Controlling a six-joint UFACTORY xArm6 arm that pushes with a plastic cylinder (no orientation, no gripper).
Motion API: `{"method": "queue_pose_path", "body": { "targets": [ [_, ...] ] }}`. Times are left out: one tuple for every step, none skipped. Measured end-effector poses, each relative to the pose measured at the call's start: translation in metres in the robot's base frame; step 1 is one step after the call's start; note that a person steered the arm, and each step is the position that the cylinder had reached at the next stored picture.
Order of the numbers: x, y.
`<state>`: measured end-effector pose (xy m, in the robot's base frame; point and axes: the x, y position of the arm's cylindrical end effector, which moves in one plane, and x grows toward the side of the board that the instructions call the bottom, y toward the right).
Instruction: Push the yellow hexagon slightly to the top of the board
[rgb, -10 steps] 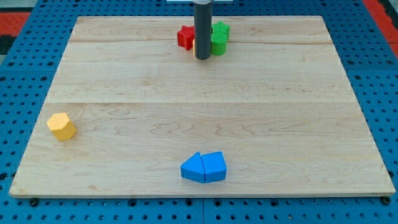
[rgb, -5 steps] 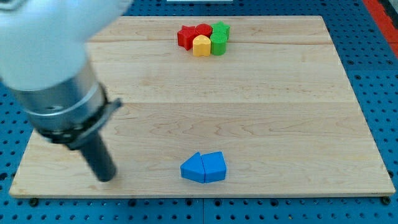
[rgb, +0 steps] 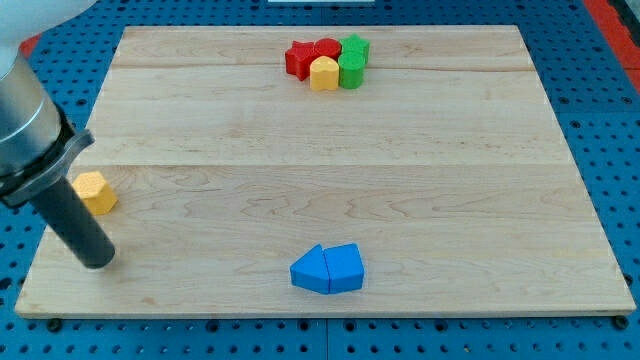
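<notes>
Nudging the yellow hexagon (rgb: 95, 191) toward the far edge calls for a short, gentle stroke that starts from its near side and runs through its middle, so it slides straight instead of spinning off the left rim of the board (rgb: 330, 130). Nearest of all, a pair of blue blocks (rgb: 328, 269) sits touching each other near the front edge, around the centre, well apart from the work. My tip (rgb: 94, 262) rests on the wood near the front left corner; it has no jaws and holds nothing, only a bare rod ready to push. The yellow hexagon lies just beyond it, close to the left edge, slightly right of the rod's shaft, which covers part of its left side; whether rod and block are touching I cannot tell. The tip looks well placed for the push, though a small shift left would likely centre it better. Far away, at the back, a red block (rgb: 299, 58), a yellow rounded block (rgb: 323, 73) and a green block (rgb: 351, 62) cluster together.
</notes>
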<state>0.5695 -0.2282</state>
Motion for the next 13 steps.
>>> {"method": "queue_pose_path", "body": {
  "targets": [
    [0.0,-0.06],
    [-0.002,-0.077],
    [-0.018,-0.076],
    [-0.046,-0.066],
    [-0.066,-0.018],
    [-0.081,0.026],
    [-0.07,0.06],
    [-0.068,0.082],
    [-0.072,0.092],
    [-0.062,0.06],
    [-0.069,0.023],
    [-0.09,0.004],
    [-0.113,0.009]
  ]
}}
